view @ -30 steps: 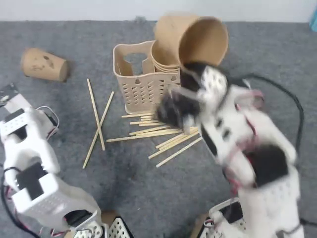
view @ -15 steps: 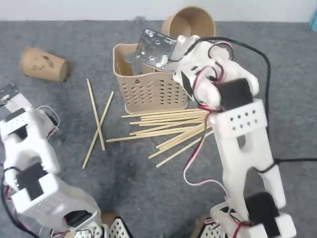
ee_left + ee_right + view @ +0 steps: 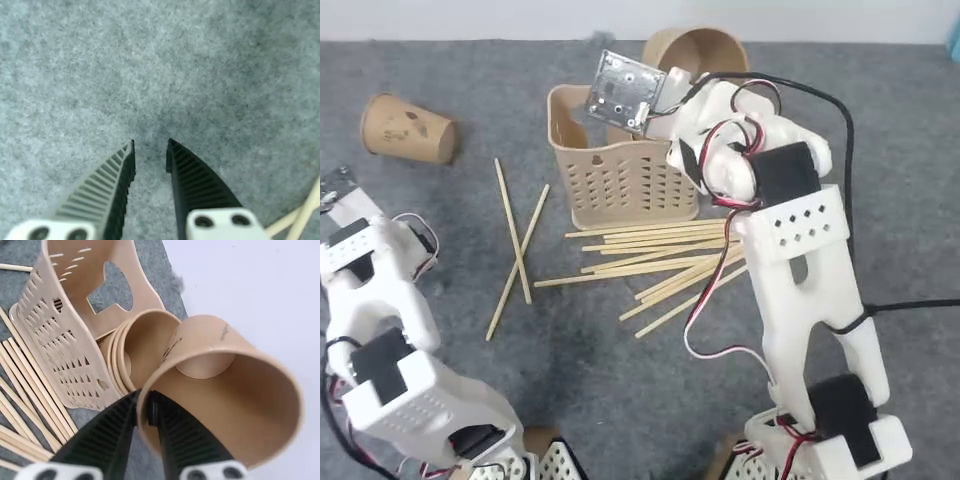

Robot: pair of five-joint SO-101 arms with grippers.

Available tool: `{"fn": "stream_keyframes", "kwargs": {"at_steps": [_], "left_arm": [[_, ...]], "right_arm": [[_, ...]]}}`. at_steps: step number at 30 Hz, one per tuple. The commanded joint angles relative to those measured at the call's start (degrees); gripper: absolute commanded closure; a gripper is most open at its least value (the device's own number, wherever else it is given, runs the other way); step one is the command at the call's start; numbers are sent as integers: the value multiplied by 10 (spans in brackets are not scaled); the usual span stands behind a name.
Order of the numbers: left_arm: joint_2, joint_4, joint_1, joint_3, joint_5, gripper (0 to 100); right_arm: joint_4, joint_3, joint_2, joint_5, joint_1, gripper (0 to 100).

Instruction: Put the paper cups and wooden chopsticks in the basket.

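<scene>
My right gripper (image 3: 145, 397) is shut on the rim of a brown paper cup (image 3: 220, 385), pinching its wall. The cup (image 3: 695, 50) hangs tilted above the far right corner of the beige slotted basket (image 3: 610, 175). A stack of paper cups (image 3: 140, 352) sits inside the basket (image 3: 65, 315). Another paper cup (image 3: 408, 128) lies on its side at the far left. A pile of wooden chopsticks (image 3: 655, 260) lies in front of the basket, and two crossed chopsticks (image 3: 515, 240) lie to its left. My left gripper (image 3: 150, 145) is open over bare carpet, holding nothing.
Grey carpet (image 3: 880, 120) covers the table. The right arm (image 3: 790, 230) stands over the chopstick pile's right end, with its cable (image 3: 840, 110) looping behind. Chopstick ends (image 3: 300, 215) show near my left gripper. The left arm (image 3: 380, 320) sits at the near left.
The right arm swung up and back with the cup, from in front of the basket to above its far right corner. The left arm has not moved.
</scene>
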Motion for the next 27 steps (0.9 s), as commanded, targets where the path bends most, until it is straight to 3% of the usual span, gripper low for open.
{"fn": "stream_keyframes", "kwargs": {"at_steps": [1,9,24,27], "left_arm": [[-2,-11,6,-22,4,899],[-2,-11,7,-22,4,899],[-2,-11,7,-22,4,899],[-2,-11,7,-22,4,899]], "right_arm": [[16,-27,-65,11,4,991],[29,-27,-88,11,3,991],[25,-35,1,9,3,986],[43,-74,5,0,3,927]]}}
